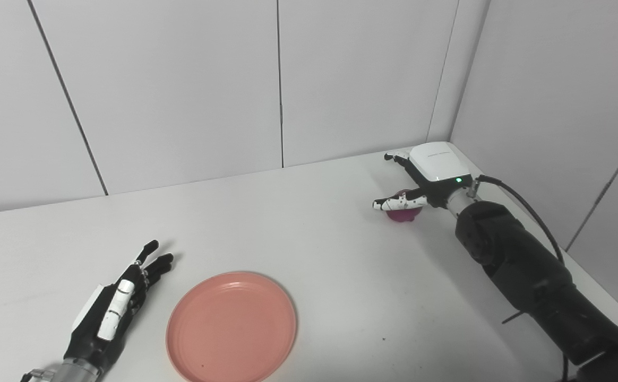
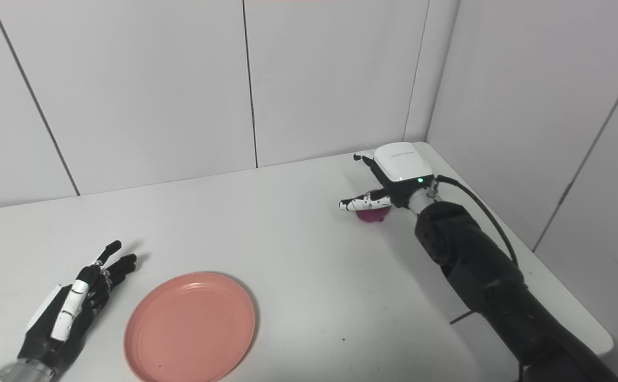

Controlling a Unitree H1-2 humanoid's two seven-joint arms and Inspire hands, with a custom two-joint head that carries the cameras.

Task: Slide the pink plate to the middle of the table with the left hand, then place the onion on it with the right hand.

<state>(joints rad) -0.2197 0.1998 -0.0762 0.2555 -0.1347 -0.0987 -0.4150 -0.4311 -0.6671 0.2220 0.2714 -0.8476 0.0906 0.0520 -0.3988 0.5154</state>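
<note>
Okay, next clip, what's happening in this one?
A humanoid robot is working at a white table. Its right hand is over a purple onion near the far right corner, fingers spread above it, with no clear grip visible. The pink plate sits empty near the front edge. The left hand rests open on the table just left of the plate, not touching it.

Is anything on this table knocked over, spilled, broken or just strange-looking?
Nothing stands out. The pink plate lies flat and empty near the front of the white table. The left hand rests open beside it. The right hand is spread over the purple onion at the far right.
</note>
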